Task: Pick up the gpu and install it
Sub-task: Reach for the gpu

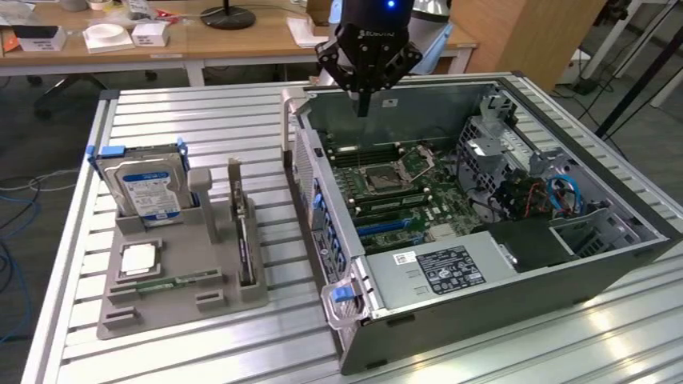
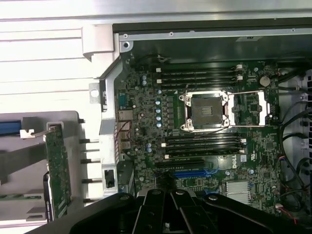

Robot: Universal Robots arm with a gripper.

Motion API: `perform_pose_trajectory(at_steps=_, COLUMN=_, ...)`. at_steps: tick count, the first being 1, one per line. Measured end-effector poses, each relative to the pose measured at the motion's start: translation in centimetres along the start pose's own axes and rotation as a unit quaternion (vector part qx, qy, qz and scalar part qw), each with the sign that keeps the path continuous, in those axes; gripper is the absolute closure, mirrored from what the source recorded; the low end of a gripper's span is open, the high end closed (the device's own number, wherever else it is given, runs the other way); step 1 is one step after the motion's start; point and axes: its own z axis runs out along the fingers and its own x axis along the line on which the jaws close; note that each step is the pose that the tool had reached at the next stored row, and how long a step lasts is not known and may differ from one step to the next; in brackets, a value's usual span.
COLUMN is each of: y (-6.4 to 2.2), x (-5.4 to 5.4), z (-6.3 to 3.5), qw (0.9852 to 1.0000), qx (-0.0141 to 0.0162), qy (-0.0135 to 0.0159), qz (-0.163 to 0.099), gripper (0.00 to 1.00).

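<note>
Though illegible, white lettering (image 1: 376, 34) on end effector (image 1: 364, 108)

Wooden desks (image 1: 248, 46) — grey floor (image 1: 37, 142)

Pretty even, bright room light, probably from overhead. The slatted table (image 1: 192, 120) beside the computer case (image 1: 533, 300) glares, nearly blown out white in the wrist view. Inside the case the motherboard (image 2: 204, 112) is evenly lit; spots under the case walls sit in shadow.
</note>
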Motion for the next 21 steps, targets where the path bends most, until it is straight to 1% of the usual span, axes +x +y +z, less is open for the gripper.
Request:
perform_pose_trajectory(at_steps=14, y=-0.15, x=2.0, z=-0.05, qw=1.0, qx=0.0, qy=0.0, qz=0.0, gripper=0.89)
perform_pose_trajectory(at_steps=21, y=-0.21, x=2.8, z=-0.07, qw=1.0, qx=0.0, qy=0.0, qz=0.0, gripper=0.89)
